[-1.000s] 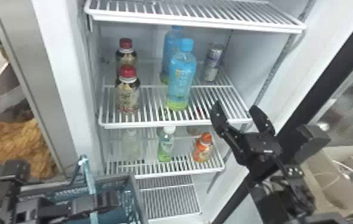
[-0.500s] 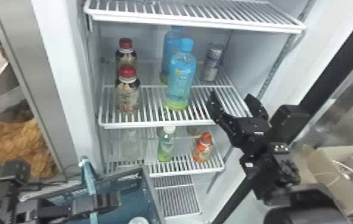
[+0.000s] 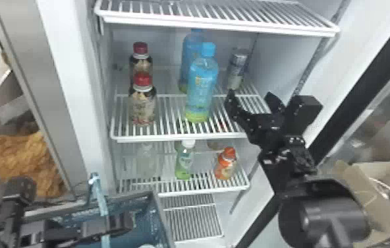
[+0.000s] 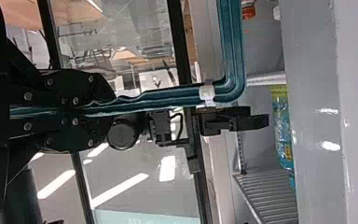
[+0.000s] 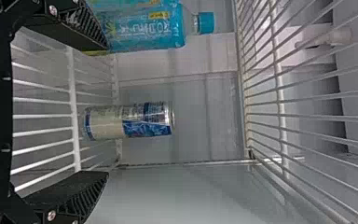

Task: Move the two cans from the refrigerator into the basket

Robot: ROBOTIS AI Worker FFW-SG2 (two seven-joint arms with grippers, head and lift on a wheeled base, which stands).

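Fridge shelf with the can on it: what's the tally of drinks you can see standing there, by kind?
Red-capped bottles: 2
Blue bottles: 2
Can: 1
Total in sight on that shelf: 5

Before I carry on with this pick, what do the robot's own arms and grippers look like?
The left arm and right arm are black; the right has a bulky, rounded section and small pale marks. A thin black cable loops beside it. The left gripper and right gripper have black, tapering fingers with ridged inner faces and silvery screws.
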